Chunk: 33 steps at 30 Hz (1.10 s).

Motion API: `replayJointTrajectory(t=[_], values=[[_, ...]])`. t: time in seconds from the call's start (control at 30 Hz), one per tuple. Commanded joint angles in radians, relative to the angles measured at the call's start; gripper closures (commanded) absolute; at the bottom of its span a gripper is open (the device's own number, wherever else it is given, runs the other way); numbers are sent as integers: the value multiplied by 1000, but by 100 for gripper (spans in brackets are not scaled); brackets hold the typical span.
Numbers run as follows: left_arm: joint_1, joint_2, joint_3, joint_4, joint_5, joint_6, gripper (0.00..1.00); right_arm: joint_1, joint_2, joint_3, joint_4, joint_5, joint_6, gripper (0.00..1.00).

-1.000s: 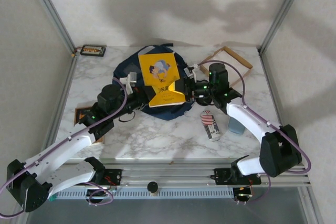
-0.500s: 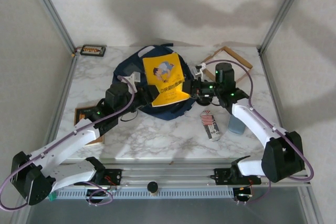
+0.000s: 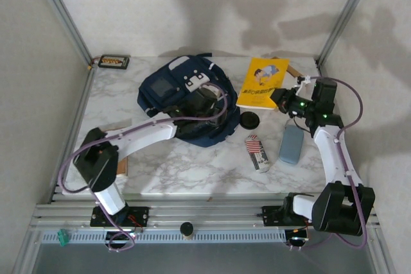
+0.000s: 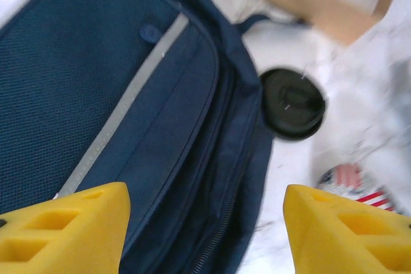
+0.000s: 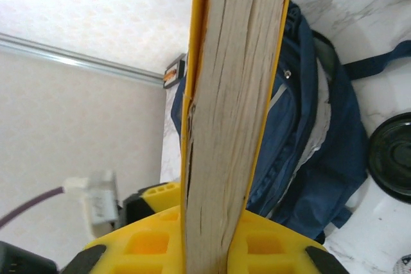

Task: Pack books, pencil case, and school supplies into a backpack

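Your right fingers (image 5: 270,242) now clench the yellow book (image 3: 262,83), swung away from the backpack (image 3: 164,88). Your left fingers (image 4: 64,229) have released and spread above its pocket. Book still unpacked.

One navy blue fabric backpack (image 3: 157,94) lies far centre. One yellow paperback book (image 3: 262,81) is right of it. Nearer right: one black round disc (image 3: 249,120), one red-and-white striped pouch (image 3: 258,153), one grey-blue oblong case (image 3: 290,144).

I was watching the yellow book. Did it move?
Yes. The yellow book went right, off the backpack, toward the right frame post.
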<state>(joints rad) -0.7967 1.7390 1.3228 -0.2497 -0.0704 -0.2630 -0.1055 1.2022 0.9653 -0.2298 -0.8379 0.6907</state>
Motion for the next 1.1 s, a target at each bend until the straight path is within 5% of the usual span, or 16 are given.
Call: replayJointTrajectory(t=[0.0, 0.17, 0.63, 1.07], values=[[-10, 55, 69, -95, -69, 180, 33, -27, -32, -14, 27, -59, -43, 100], [-37, 130, 112, -67, 25, 226, 34, -71, -33, -30, 13, -71, -60, 100], [-33, 376, 329, -137, -34, 258, 51, -121, -23, -65, 35, -105, -61, 100], [3, 364, 374, -146, -22, 246, 98, -121, -7, -97, 71, -135, -55, 100]])
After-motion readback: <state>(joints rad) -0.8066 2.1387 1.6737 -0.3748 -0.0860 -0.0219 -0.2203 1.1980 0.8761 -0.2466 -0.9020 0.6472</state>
